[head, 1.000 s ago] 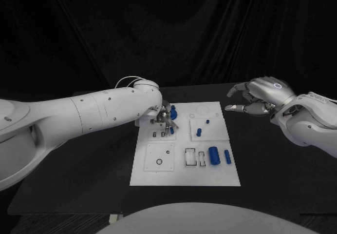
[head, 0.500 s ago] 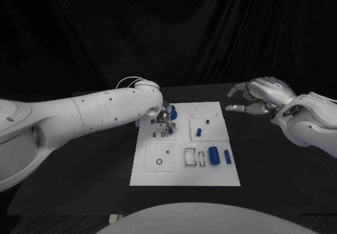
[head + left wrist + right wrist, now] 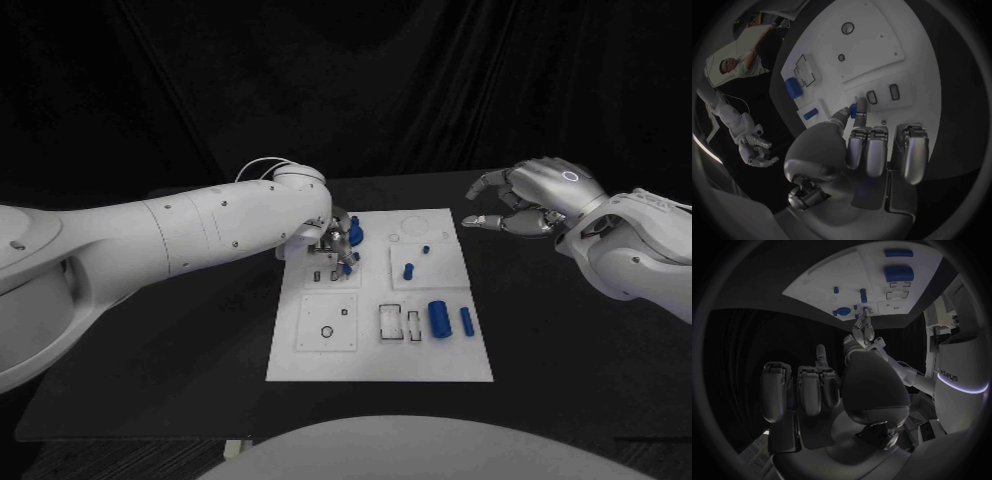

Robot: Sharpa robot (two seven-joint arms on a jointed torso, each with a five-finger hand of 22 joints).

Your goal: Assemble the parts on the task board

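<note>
**Tiny blue peg going into the slot – tips for this step**

A small blue part (image 3: pixel 853 110) is pinched in the fingers (image 3: pixel 841 116) of the left hand (image 3: pixel 333 240), right over the task board (image 3: pixel 381 365), just beside the two little dark slots (image 3: pixel 882 94) near its far-left corner. The right hand (image 3: pixel 522 200) is parked off the board above the counter (image 3: pixel 562 350), loosely curled, with nothing held.

Probably best if the peg is kept upright and lined up with a slot before anything gets pushed. Pressure should be eased on gently; if it's tilted, jamming seems likely. The pinch shouldn't be released until the peg is seated.
</note>
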